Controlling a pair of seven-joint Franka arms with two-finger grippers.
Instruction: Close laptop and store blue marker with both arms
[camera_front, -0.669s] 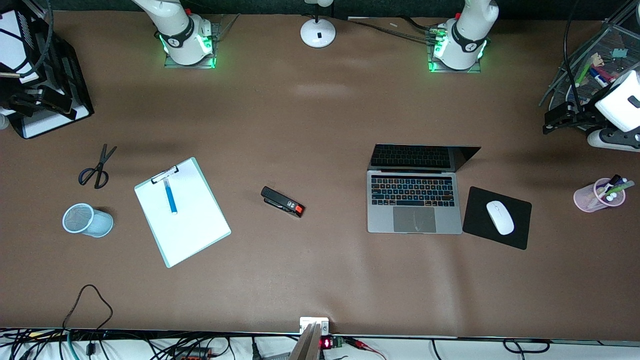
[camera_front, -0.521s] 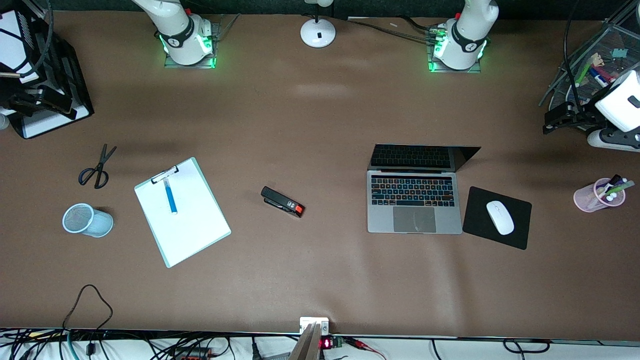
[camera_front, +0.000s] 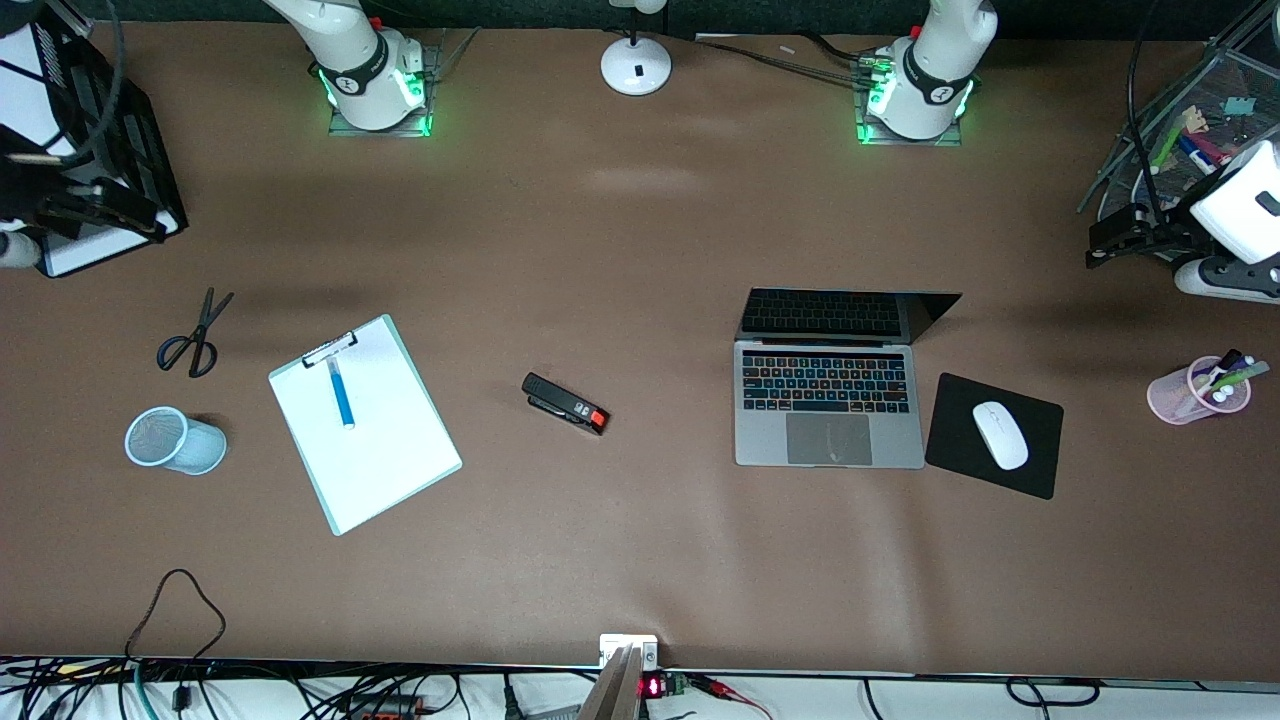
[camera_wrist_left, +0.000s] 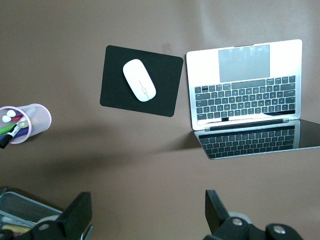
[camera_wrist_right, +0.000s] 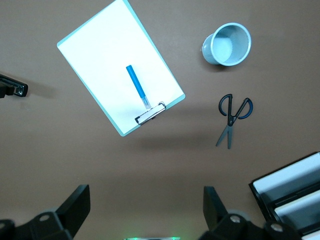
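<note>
With laptop (camera_front: 828, 400) open, blue marker (camera_front: 341, 392) on clipboard (camera_front: 365, 422).

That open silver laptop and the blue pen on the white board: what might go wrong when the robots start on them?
1. The silver-grey laptop stands open with a white mouse on a black pad close beside it; an arm pushing the lid down could nudge them.
2. The short blue marker lies flat on a white clipboard, its end near the metal clip; a pinch may slip or shift the board.
3. The pale blue mesh cup stands upright, so a dropped marker could catch on the rim.
</note>
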